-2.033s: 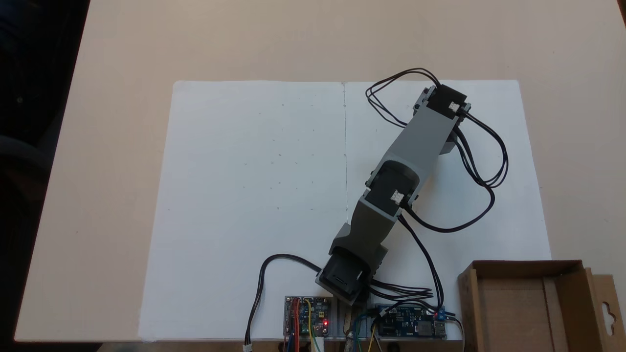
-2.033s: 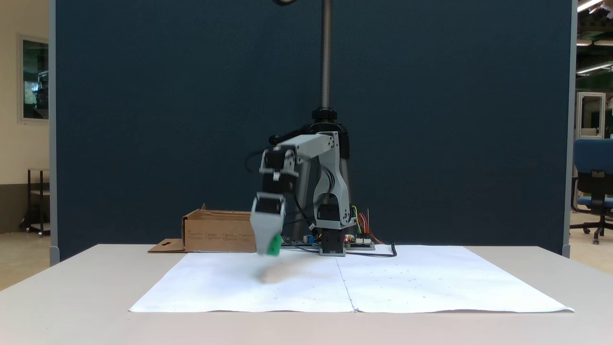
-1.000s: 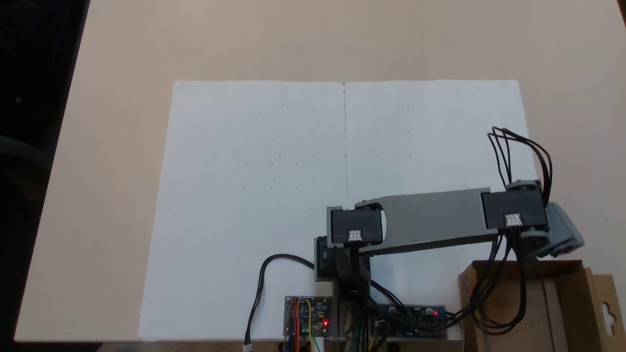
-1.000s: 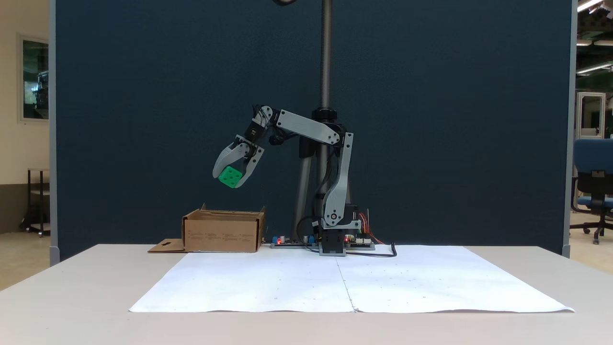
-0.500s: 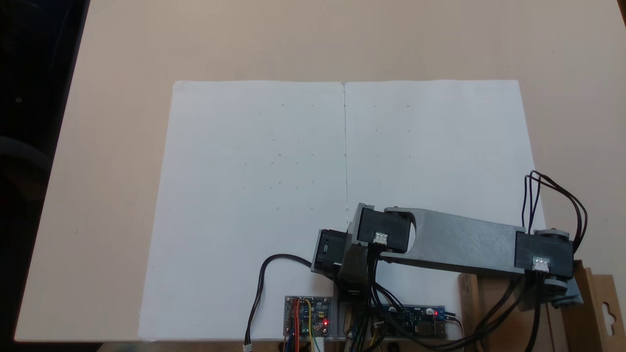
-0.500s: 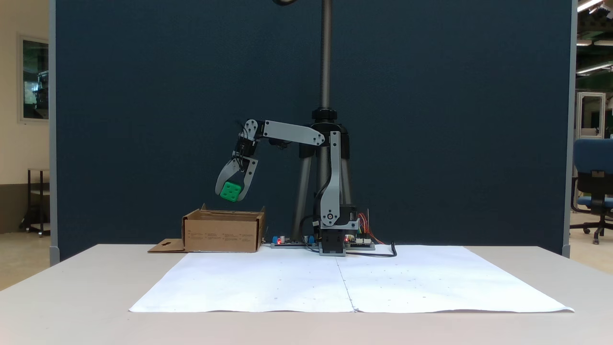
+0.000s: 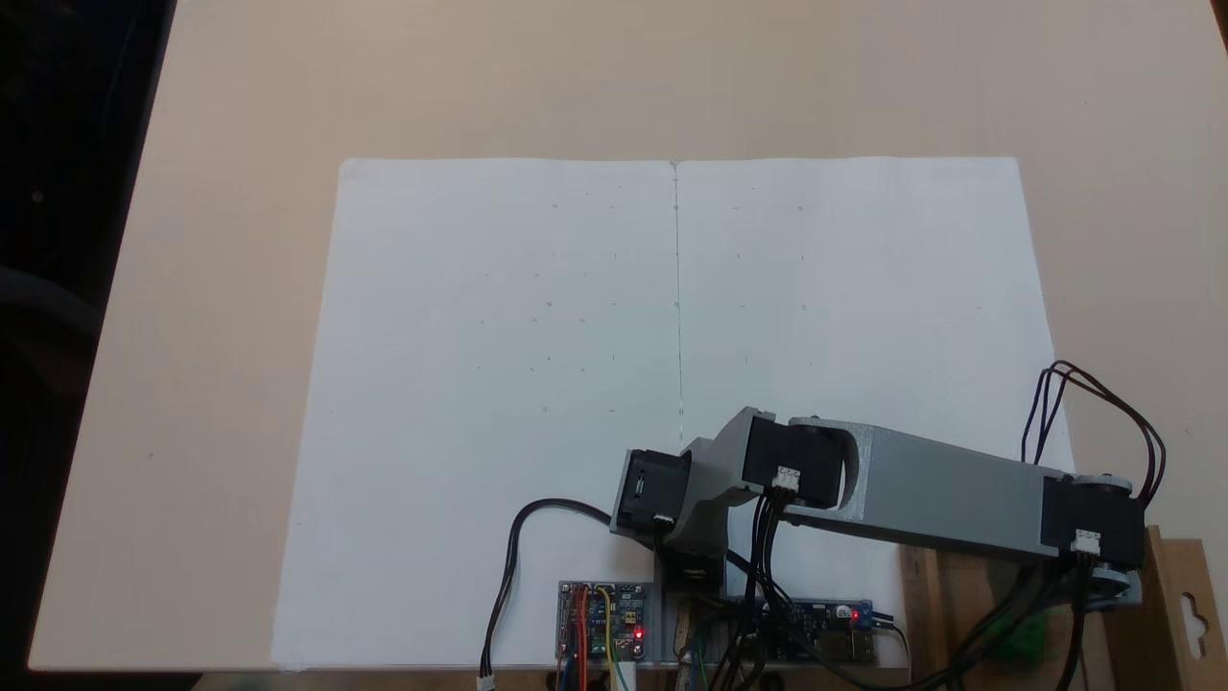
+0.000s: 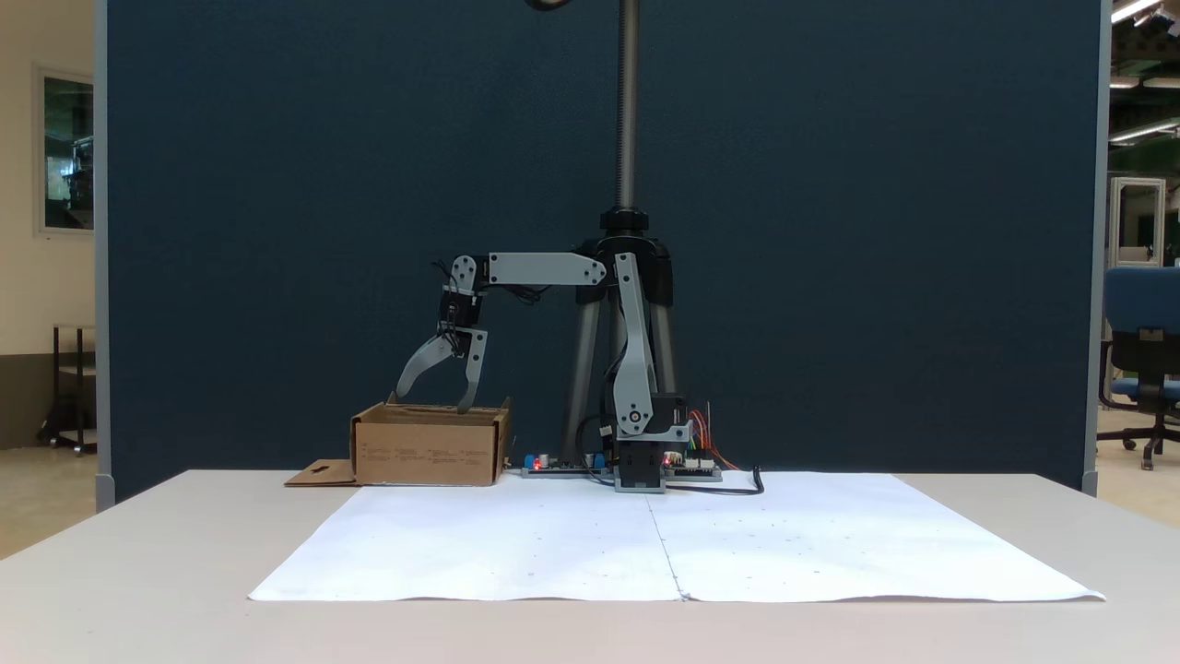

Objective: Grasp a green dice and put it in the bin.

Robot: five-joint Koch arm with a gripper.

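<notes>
Jaws part open, the gripper (image 8: 430, 406) hangs over the bin (image 8: 429, 452), green dice (image 7: 1022, 638) lying inside toward its 6 o'clock wall, so lifting straight up looks cleanest.

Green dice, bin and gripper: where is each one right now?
green dice (image 7: 1019, 637), fixed view from above, blurred top face inside the bin
bin (image 8: 426, 451), fixed view from the front, front wall
gripper (image 8: 430, 403), fixed view from the front, between the spread fingertips

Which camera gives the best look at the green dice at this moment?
The fixed view from above: the green dice shows as a blurred green patch inside the bin, partly behind cables. In the front fixed view the bin's wall hides it, below the open gripper.
</notes>
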